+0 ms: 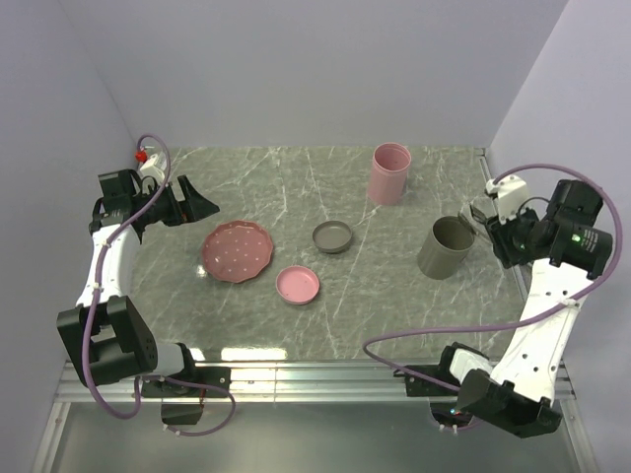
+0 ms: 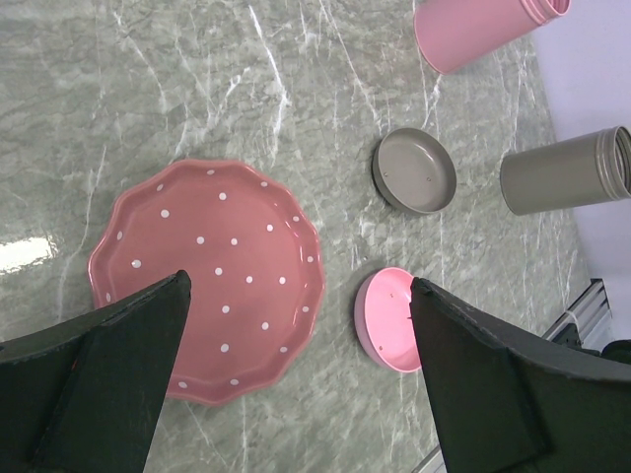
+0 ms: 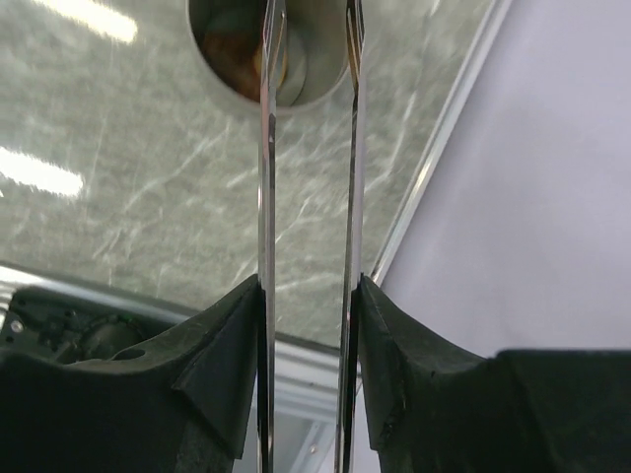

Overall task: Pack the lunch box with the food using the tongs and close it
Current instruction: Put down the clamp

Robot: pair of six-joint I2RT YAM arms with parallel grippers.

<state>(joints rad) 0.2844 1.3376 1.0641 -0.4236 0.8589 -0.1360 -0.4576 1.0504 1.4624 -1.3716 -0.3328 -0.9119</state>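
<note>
My right gripper (image 3: 309, 286) is shut on the silver tongs (image 3: 264, 197), one finger pressed against each arm, and the arms stand a little apart. The tong tips reach into the mouth of the grey lunch box canister (image 3: 315, 69), where a brown-orange piece of food (image 3: 229, 54) lies inside. In the top view that gripper (image 1: 490, 232) hovers just right of the grey canister (image 1: 446, 247). My left gripper (image 2: 298, 284) hangs open and holds nothing, high over the pink dotted plate (image 2: 207, 266), at the table's left (image 1: 202, 207). No food shows on the plate.
A grey lid (image 1: 332, 236) and a pink lid (image 1: 297, 285) lie on the marble table right of the plate (image 1: 238, 250). An open pink canister (image 1: 389, 172) stands at the back. The table's metal edge rail (image 3: 444, 128) runs close by the grey canister on the right.
</note>
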